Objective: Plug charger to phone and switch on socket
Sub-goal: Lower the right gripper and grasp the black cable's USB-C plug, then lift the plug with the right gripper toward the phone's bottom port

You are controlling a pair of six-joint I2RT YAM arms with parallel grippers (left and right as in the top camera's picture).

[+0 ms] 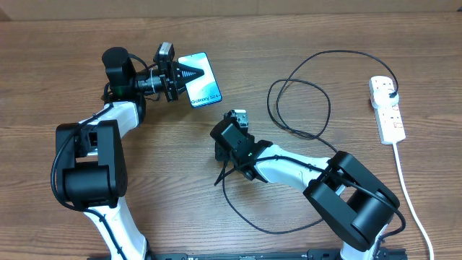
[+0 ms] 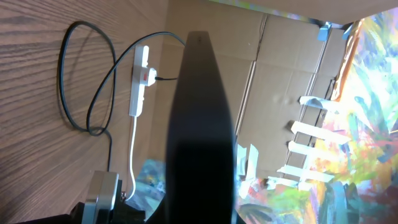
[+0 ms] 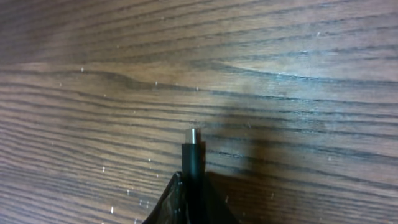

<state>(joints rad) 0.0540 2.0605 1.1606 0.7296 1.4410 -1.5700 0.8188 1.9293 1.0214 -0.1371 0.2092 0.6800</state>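
Observation:
The phone (image 1: 201, 81), with its blue-white screen facing up, lies in the jaws of my left gripper (image 1: 184, 74), which is shut on its left end at the back left of the table. In the left wrist view the phone is a dark strip seen edge-on (image 2: 199, 124). My right gripper (image 1: 237, 123) is shut on the charger's connector (image 3: 193, 155), whose metal tip (image 3: 193, 133) points out just above the wood. The charger cable (image 1: 299, 108) loops to its black plug (image 1: 390, 92) in the white socket (image 1: 388, 114), which also shows in the left wrist view (image 2: 139, 81).
The socket's thick white cord (image 1: 408, 195) runs down the right side towards the front edge. Slack charger cable (image 1: 245, 213) loops near the right arm's base. A cardboard wall (image 2: 280, 62) and a colourful sheet (image 2: 367, 124) stand beyond the table's right side.

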